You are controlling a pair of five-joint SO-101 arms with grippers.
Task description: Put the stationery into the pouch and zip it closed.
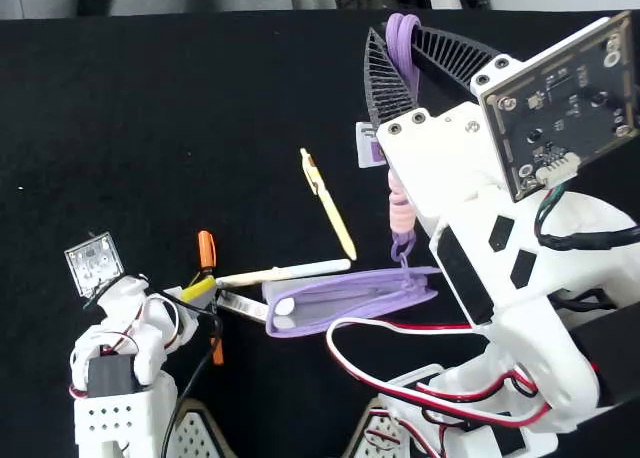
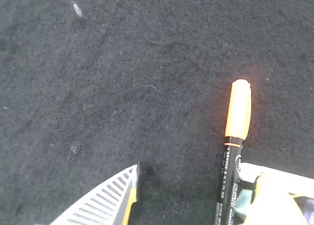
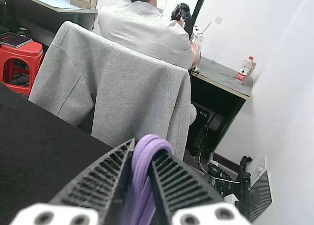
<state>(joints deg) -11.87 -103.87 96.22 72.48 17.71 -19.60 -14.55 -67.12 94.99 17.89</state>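
The purple pouch (image 1: 350,296) is seen lying unzipped, back toward the arm's base from the right gripper (image 1: 398,38), which is pinched tight on its soft corded loop (image 3: 147,171). A white pen (image 1: 285,272) is poked partly into the mouth. Nothing else is judged packed, and zipping is left. A slim yellow pen (image 1: 328,203) is left out beside that strap. The smooth, round, orange-capped marker (image 2: 237,112) is straddled by the left gripper (image 1: 205,300), jaws apart, nothing clasped.
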